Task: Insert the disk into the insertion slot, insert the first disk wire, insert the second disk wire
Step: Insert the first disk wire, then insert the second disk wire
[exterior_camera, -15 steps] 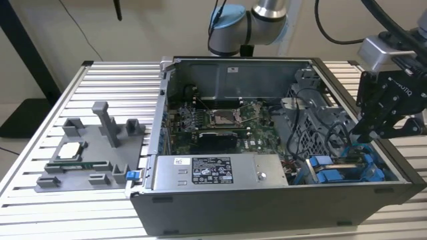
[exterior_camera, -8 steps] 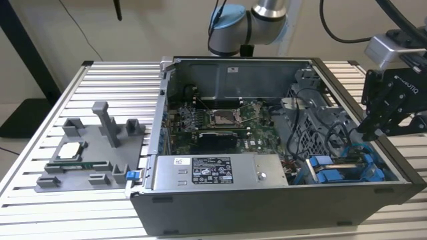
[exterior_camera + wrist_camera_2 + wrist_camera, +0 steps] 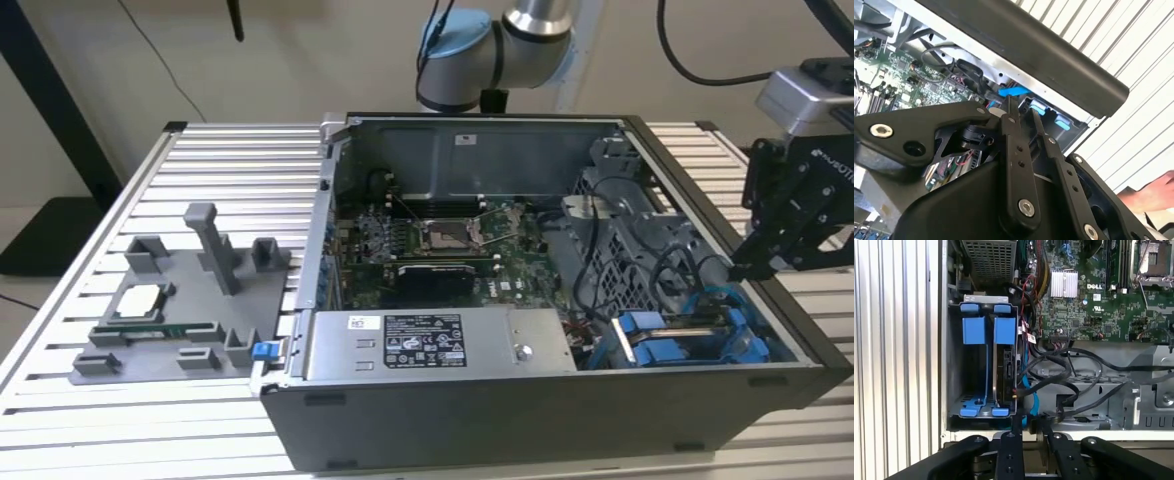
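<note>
Looking down in the first wrist view, we find the disk (image 3: 1004, 372) standing on its edge inside the insertion slot (image 3: 970, 375), in the half nearer to the motherboard (image 3: 1094, 300), with its blue carrier tab (image 3: 1004, 330) at the bay's perforated-cage end. We judge that it is seated, because the blue frame sits level with the empty rail beside it. Black cables (image 3: 1069, 375) run from the case floor toward the disk's near end, probably so that the plugs can reach it, but we cannot tell if any plug is pushed home. The gripper (image 3: 1029, 418) hangs at the case wall just beside the bay. Its fingers (image 3: 1010, 112) stand narrow, with a small gap between them, and we see nothing held there. In the exterior view the gripper (image 3: 750, 268) is over the exterior view's right side of the open computer case (image 3: 534, 420), which lies on the slatted worktop (image 3: 214, 160), near the blue rails of the slot (image 3: 681, 340). This position seems chosen to keep the bay and wires in sight.
</note>
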Controlling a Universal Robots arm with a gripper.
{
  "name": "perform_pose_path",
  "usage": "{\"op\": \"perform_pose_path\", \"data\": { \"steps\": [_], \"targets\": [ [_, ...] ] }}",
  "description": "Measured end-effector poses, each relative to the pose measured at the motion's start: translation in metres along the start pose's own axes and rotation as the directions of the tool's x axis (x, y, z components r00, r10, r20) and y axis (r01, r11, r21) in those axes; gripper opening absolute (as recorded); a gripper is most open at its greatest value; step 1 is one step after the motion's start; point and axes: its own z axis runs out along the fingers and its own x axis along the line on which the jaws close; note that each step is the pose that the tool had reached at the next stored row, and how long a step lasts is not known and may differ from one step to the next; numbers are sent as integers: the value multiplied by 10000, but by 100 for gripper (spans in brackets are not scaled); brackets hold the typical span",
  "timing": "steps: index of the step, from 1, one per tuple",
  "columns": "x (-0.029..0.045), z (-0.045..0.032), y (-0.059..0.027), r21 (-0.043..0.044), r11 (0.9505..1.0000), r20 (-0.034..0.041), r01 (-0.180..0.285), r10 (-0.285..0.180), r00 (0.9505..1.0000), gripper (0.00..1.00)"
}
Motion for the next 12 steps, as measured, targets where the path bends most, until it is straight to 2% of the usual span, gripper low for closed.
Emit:
{"op": "perform_pose_path", "data": {
  "steps": [8,10,12],
  "targets": [
    [-1,0,-36,-8,10000,0,-1,1,10000,100],
    [0,6,-37,-63,10000,19,-3,3,10000,100],
    [0,12,-37,-158,9999,25,-7,8,10000,100]
  ]
}}
